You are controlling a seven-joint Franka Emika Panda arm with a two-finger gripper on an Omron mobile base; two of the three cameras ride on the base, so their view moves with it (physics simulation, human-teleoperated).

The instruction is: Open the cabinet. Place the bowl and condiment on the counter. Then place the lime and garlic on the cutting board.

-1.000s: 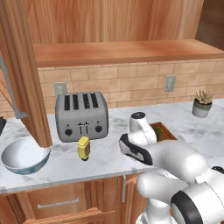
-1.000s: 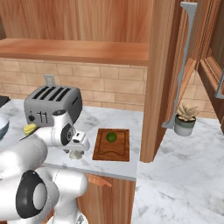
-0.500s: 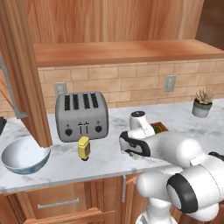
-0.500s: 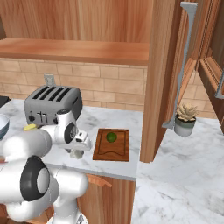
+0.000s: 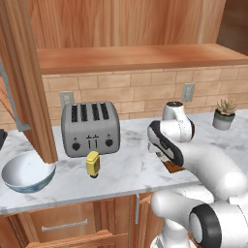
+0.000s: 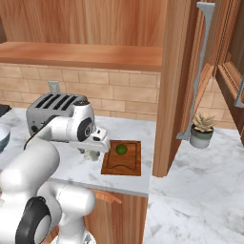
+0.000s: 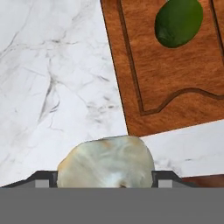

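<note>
Whitish and lumpy, the garlic [image 7: 106, 161] sits at the bottom centre of the hand view, wedged between the two dark tips of the gripper [image 7: 106, 178], whose jaws are closed against its sides. In the right base view it hangs as a pale lump [image 6: 90, 154] under the hand, just left of the cutting board [image 6: 125, 164] and above the counter [image 6: 71, 164]. By its look it is light and stiff with a papery, bumpy skin, so a hold across its widest middle, as here, seems safest; a hard squeeze could crush a clove or let it pop out. Above it in the hand view lies the board's grooved wood [image 7: 166, 83], with the lime [image 7: 179, 22] resting on it at the upper right: round, smooth, likely to roll if nudged. Farther back in the left base view stand the condiment [image 5: 93, 163], the bowl [image 5: 27, 171] at the lower left, the toaster [image 5: 90, 128] and the cabinet [image 5: 22, 72] with its door swung open. No brand, label or writing can be read anywhere.
</note>
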